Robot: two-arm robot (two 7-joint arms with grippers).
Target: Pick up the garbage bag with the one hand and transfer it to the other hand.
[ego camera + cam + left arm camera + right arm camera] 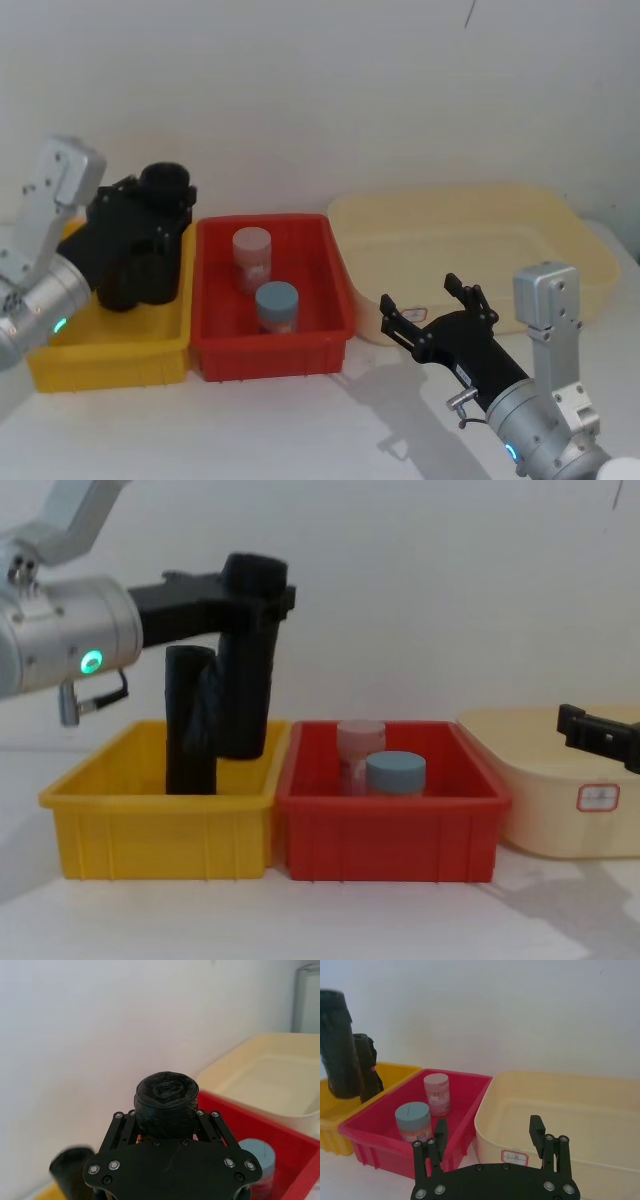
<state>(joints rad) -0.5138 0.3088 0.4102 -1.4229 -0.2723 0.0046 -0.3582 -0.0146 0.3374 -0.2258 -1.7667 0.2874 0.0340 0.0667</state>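
Surface: white table (300, 430), plain white wall (320, 80) close behind. Three containers in a row along the far side: yellow bin (160, 820) left, red bin (390, 830) touching it in the middle, beige tub (540, 810) right.

Left gripper (255, 598) is above the yellow bin, fingers clamped on the upper part of the garbage bag (240, 690). The roll hangs tilted, with its lower end over the yellow bin and showing above the near rim. A second black roll (188, 720) stands upright in the same bin, just left of it. From the chest view the two overlap, and I cannot tell whether they touch.

Right gripper (420, 297) is low over the table, just in front of the tub's near left corner, fingers spread apart and holding nothing.

In the red bin there is a blue-lidded jar (276, 305) nearer and a pinkish jar (251, 255) behind it.

Hard to make out:
- In the head view the left gripper's body covers most of the held roll, and I cannot separate the second roll from it.
- In the chest view the right gripper is cut off at the right edge.
- The tub's label (597, 797) is too small to read.
- The foot of the standing roll is hidden by the bin wall.
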